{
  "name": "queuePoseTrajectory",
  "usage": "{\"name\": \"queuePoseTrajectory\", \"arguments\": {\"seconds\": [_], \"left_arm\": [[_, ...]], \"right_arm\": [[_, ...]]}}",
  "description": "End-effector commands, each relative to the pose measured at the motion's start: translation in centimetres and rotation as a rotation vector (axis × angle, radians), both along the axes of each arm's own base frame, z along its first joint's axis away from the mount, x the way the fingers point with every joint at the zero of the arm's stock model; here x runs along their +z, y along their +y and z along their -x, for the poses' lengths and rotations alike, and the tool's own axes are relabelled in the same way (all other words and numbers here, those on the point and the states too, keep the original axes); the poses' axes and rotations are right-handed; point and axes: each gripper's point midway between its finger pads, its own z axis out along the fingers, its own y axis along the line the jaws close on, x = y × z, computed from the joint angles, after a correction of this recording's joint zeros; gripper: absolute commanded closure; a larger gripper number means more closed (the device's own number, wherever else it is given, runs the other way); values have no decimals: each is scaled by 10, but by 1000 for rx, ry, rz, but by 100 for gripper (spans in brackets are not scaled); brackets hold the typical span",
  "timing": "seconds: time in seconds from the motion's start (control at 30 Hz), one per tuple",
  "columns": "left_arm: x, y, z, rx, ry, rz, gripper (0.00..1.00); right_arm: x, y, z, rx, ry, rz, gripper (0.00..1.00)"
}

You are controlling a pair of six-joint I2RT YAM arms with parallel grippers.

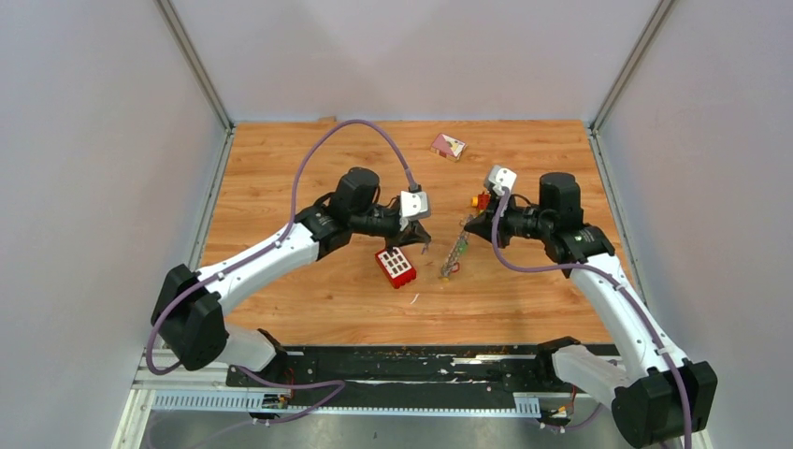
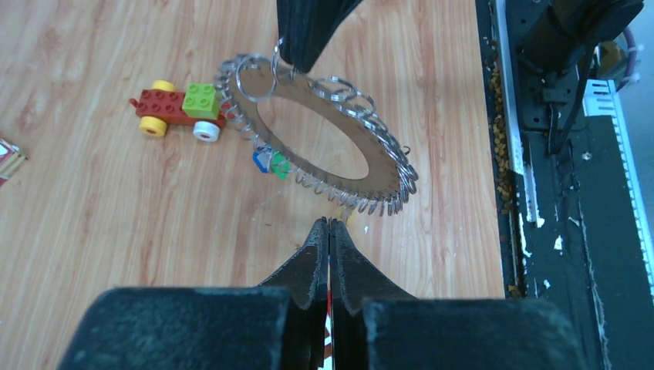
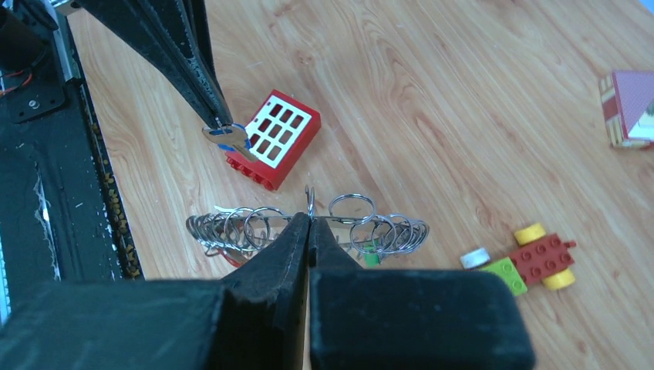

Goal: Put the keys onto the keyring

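Wooden table [image 2: 116, 231] — one keyring [image 2: 383, 179], one key [image 3: 227, 137] off it, one red brick [image 3: 274, 139].

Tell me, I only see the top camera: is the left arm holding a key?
Observer: Yes. The right wrist view shows the left jaws shut on a silver key with a blue tag.
Operator: What's the right arm pinching?
Observer: Its jaws are shut on the keyring at its edge, among the little wire loops.
Operator: Any keys on it already?
Observer: Blue and green tags hang at its rim.
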Motion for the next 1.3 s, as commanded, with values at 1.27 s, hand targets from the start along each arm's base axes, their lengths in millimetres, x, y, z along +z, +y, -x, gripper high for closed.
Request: {"name": "queuePoseTrajectory", "arguments": {"seconds": [1.27], "left_arm": [[78, 9, -3, 232, 155, 146, 100]], "right_arm": [[43, 74, -5, 126, -261, 13, 100]]}}
